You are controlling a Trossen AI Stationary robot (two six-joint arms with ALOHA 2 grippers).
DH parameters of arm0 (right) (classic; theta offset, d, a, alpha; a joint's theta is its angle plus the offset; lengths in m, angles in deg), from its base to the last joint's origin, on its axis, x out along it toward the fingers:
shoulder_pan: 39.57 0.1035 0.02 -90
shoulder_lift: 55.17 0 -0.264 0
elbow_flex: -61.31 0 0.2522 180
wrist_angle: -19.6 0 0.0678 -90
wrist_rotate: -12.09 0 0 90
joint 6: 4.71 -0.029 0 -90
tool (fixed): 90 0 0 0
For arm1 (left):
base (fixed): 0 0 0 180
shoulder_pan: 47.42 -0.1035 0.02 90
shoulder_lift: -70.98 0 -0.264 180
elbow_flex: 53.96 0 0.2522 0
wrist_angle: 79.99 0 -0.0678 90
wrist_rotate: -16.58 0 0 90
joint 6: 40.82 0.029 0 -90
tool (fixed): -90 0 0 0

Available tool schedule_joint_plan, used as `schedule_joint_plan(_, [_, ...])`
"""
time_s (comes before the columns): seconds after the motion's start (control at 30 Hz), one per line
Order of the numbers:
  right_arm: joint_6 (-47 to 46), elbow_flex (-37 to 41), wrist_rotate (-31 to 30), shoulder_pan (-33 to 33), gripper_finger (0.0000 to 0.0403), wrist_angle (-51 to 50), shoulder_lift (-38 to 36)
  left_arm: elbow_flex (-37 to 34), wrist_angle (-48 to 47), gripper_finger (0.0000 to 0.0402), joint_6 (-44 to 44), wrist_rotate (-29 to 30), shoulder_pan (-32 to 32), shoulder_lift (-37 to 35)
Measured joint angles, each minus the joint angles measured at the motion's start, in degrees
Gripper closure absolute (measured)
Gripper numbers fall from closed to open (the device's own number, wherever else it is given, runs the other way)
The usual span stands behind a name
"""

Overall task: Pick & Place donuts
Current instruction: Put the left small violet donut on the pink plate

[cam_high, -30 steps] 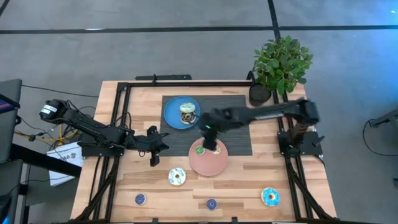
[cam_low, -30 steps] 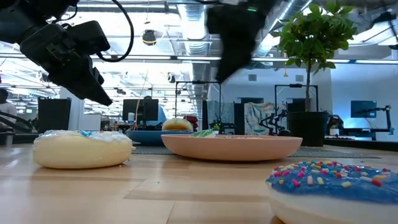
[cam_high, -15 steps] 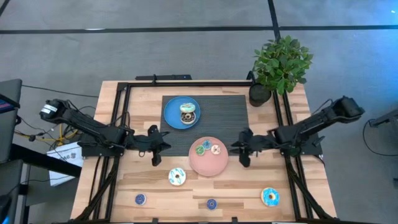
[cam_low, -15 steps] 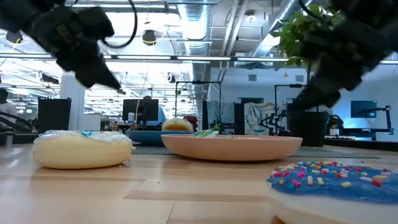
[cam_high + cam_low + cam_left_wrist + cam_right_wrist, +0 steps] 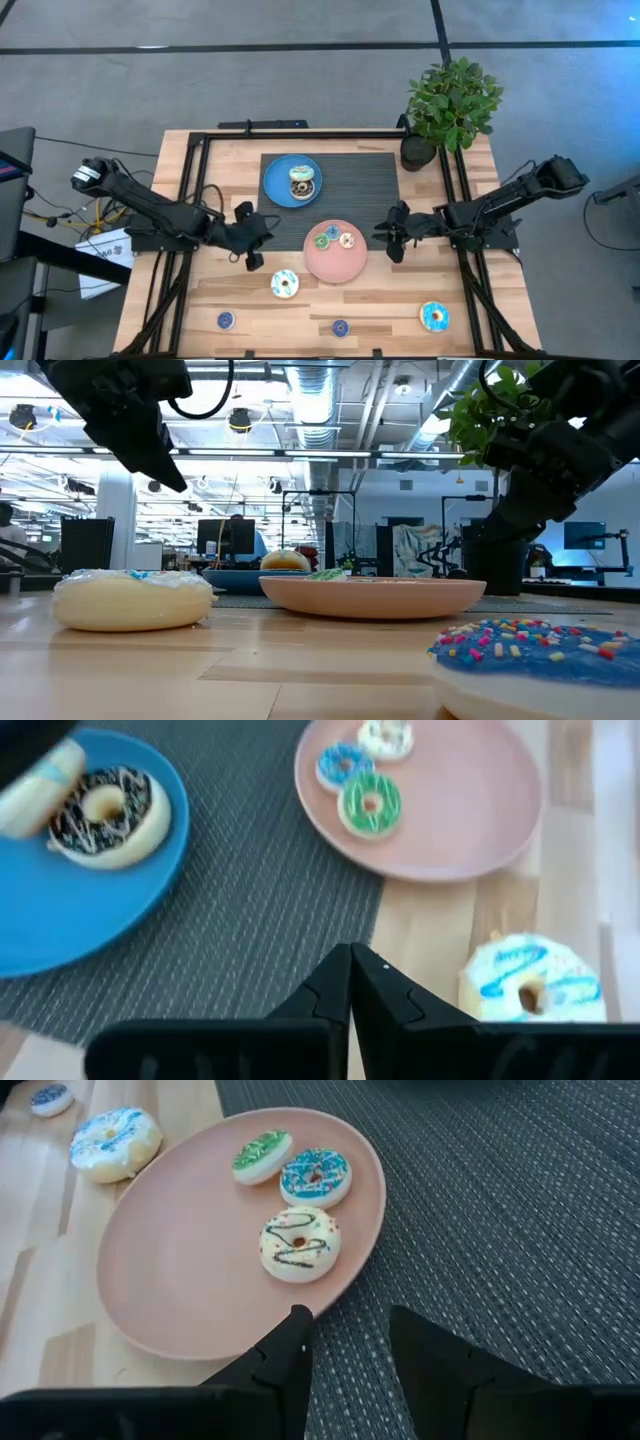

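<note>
Three small donuts lie on the pink plate [image 5: 335, 262]: green [image 5: 261, 1156], blue [image 5: 314, 1176] and cream with dark drizzle [image 5: 299, 1243]. A dark-iced donut [image 5: 106, 812] sits on the blue plate [image 5: 277, 188]. On the bare wood lie a white donut with blue icing [image 5: 285, 284], two small blue ones [image 5: 227, 320] [image 5: 340, 327] and a larger blue sprinkled one [image 5: 434, 317]. My left gripper [image 5: 351, 952] is shut and hangs above the mat, left of the pink plate. My right gripper [image 5: 347, 1320] is open, just right of the pink plate's rim.
A dark ribbed mat [image 5: 375, 195] lies under the blue plate and the far part of the pink plate. A potted plant [image 5: 450, 105] stands at the far right corner. A black frame [image 5: 190, 200] runs along the table's sides. Bare wood lies along the near edge between the donuts.
My right arm, stretched over the pink plate a second ago, has drawn back toward the table's right edge; the blue and cream donuts now show on the plate beside the green one. My left gripper has risen slightly.
</note>
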Motion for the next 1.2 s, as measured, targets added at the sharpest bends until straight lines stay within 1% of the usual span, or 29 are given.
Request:
schedule_joint_plan(0.2, [1.1, 0.0, 0.0, 0.0, 0.0278, -0.5, 0.0, 6.5, -5.0, 0.0401, -2.7, 0.2, 3.3, 8.4])
schedule_joint_plan(0.37, [1.0, 0.0, 0.0, 0.0, 0.0278, -0.4, 0.0, 11.1, -9.1, 0.0402, -5.9, 0.1, 7.7, 15.1])
schedule_joint_plan(0.5, [1.0, 0.0, 0.0, 0.0, 0.0278, -0.3, 0.0, 14.4, -13.2, 0.0401, -11.4, 0.0, 11.4, 19.0])
schedule_joint_plan(0.67, [1.0, 0.0, 0.0, 0.0, 0.0278, -0.3, 0.0, 15.0, -14.2, 0.0401, -18.7, -0.4, 15.7, 21.3])
schedule_joint_plan(0.77, [1.0, 0.0, 0.0, 0.0, 0.0278, -0.2, 0.0, 14.9, -13.9, 0.0401, -27.5, -1.7, 17.3, 22.4])
schedule_joint_plan(0.83, [1.0, 0.0, 0.0, 0.0, 0.0278, -0.3, 0.0, 14.9, -11.6, 0.0402, -32.6, -1.7, 17.7, 23.3])
schedule_joint_plan(0.9, [1.1, 0.0, 0.0, 0.0, 0.0278, -0.1, 0.0, 14.9, -10.2, 0.0401, -34.1, -1.8, 17.6, 24.1])
schedule_joint_plan(1.0, [1.0, 0.0, 0.0, 0.0, 0.0278, -0.1, 0.0, 14.9, -8.5, 0.0398, -35.0, -3.9, 17.1, 25.3])
schedule_joint_plan(1.1, [1.0, 0.0, -0.1, 0.0, 0.0278, -0.1, 0.0, 14.9, -8.9, 0.0382, -39.2, -5.6, 17.0, 25.5])
schedule_joint_plan(1.2, [1.0, 0.0, -0.1, 0.0, 0.0278, 0.0, 0.0, 14.9, -9.1, 0.0349, -41.2, -6.7, 17.0, 25.5])
